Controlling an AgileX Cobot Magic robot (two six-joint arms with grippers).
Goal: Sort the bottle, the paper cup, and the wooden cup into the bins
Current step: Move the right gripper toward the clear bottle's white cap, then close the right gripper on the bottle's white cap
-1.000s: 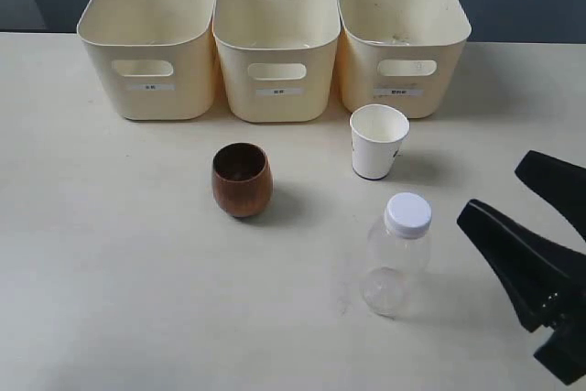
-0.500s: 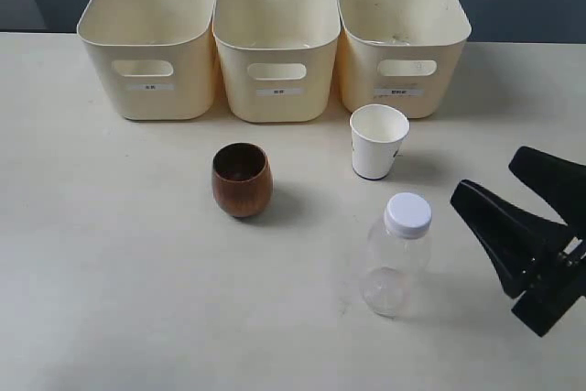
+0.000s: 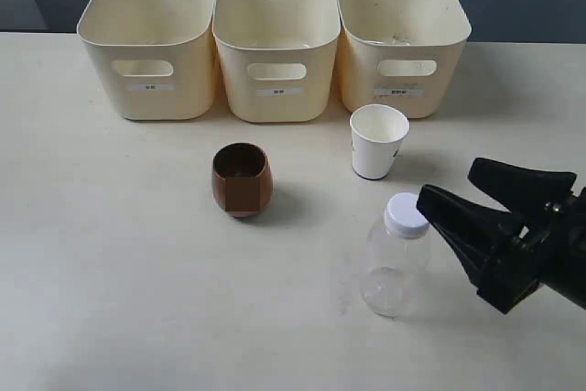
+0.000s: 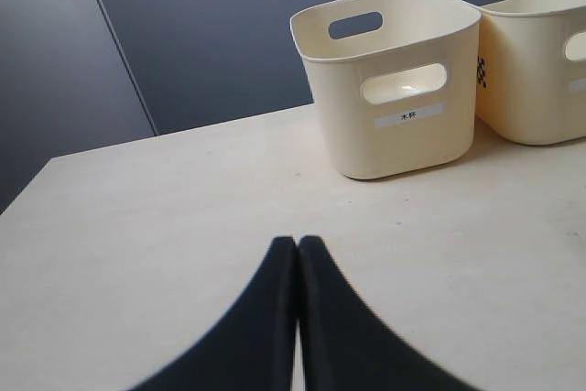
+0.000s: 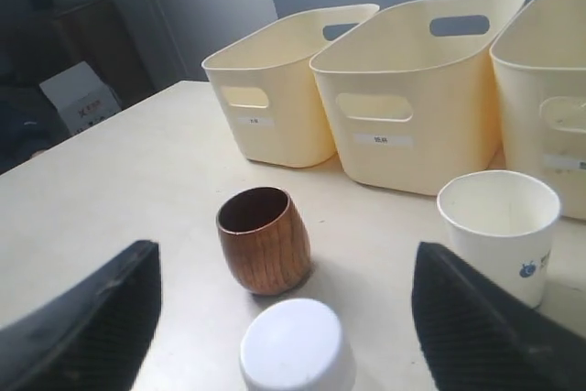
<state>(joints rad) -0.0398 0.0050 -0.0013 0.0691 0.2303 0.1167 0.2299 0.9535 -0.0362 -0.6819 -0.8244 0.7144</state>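
You are presenting the partly open, empty right gripper [image 3: 458, 191] at the clear bottle [image 3: 395, 254], standing at 5 o'clock of the paper cup [image 3: 377, 141]; being light, slick and squashable, it is probably best taken just below its white cap [image 5: 298, 344].

My exterior camera looks down from the front, facing the row of three cream plastic bins [image 3: 275, 38] at the back of the pale table [image 3: 110, 272], far enough to take in everything before them. My left wrist camera sits low, looking across bare table at two of those bins [image 4: 394, 89] from near. My right wrist camera sits low too, close behind the white screw cap of the clear plastic bottle [image 5: 298, 354], facing the bins [image 5: 412, 89]. All three views share the bins.
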